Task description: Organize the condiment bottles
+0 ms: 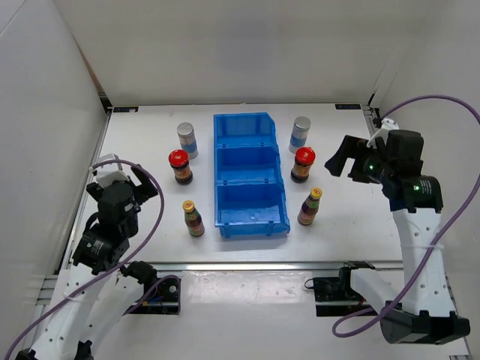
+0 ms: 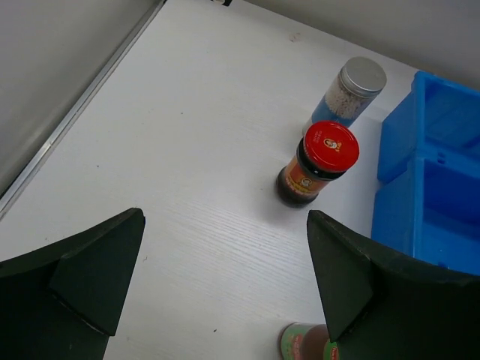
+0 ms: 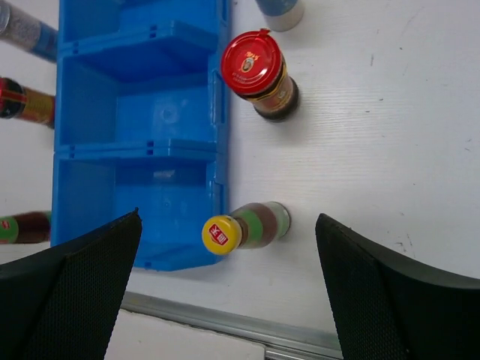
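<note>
white table (image 1: 150, 131) | left tool (image 2: 225, 221) hovering, apart | right tool (image 1: 341, 159) hovering, apart

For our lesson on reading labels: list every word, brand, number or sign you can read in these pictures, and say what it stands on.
Nothing can be read with certainty.
Right red-lidded jar: emblem and small print on the lid, too blurred.
Yellow-capped bottle: red patch with white marks on the cap, too small.
Left red-lidded jar: lid emblem and orange label, blurred.
Blue bin: no lettering seen.
</note>
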